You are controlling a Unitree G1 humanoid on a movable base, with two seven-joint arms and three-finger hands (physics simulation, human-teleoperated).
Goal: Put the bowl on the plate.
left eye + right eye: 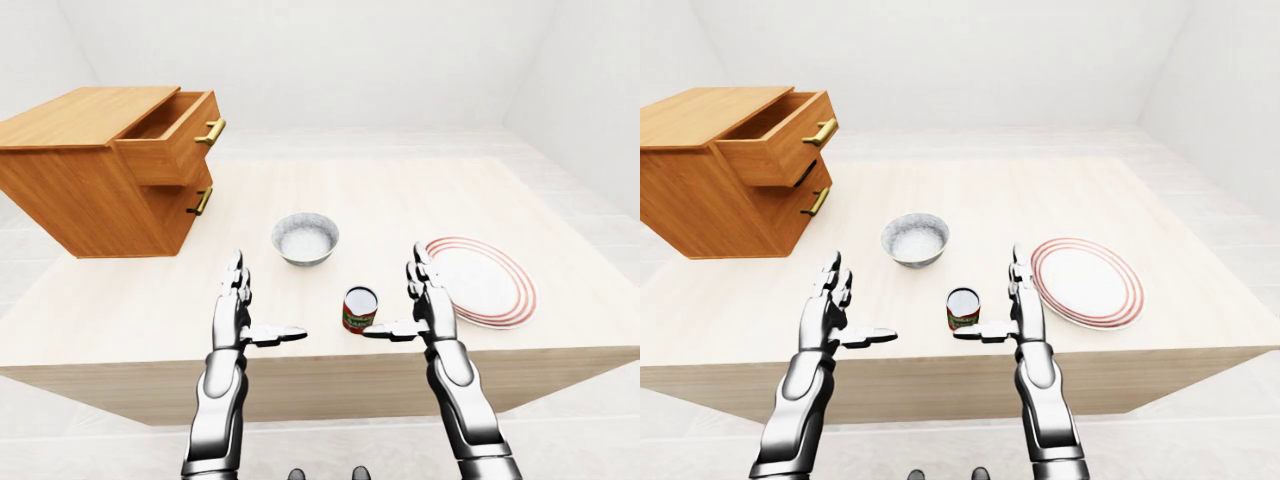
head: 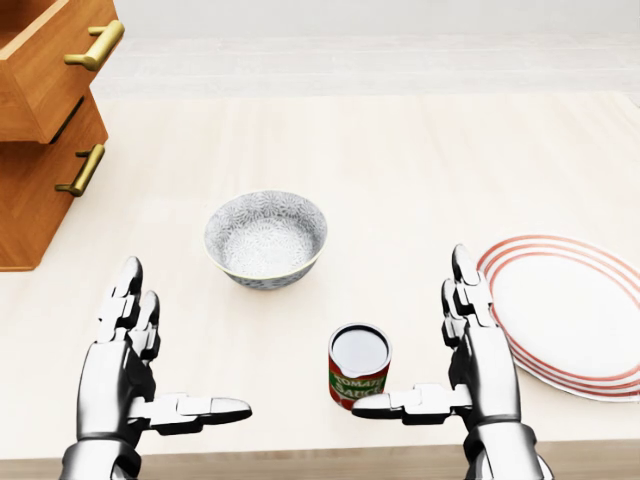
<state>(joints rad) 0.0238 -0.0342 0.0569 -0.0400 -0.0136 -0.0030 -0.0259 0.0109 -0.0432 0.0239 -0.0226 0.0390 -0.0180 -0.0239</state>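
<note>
Hands first, in the left-eye view: left hand and right hand are both spread wide, fingers up, thumbs pointing inward, gripping nothing, over the table's lower edge. Head view: the patterned bowl sits on the table above the tomato sauce can, well left of the red-rimmed plate, which lies just right of the right hand. Right-eye view: a wooden cabinet stands at upper left, its top drawer pulled open.

Red-labelled can and wooden cabinet on a pale table.
Shows the can upright near the table's bottom edge in the head view; puts the cabinet at upper left, top drawer pulled open above lower drawer, brass handle on each.
</note>
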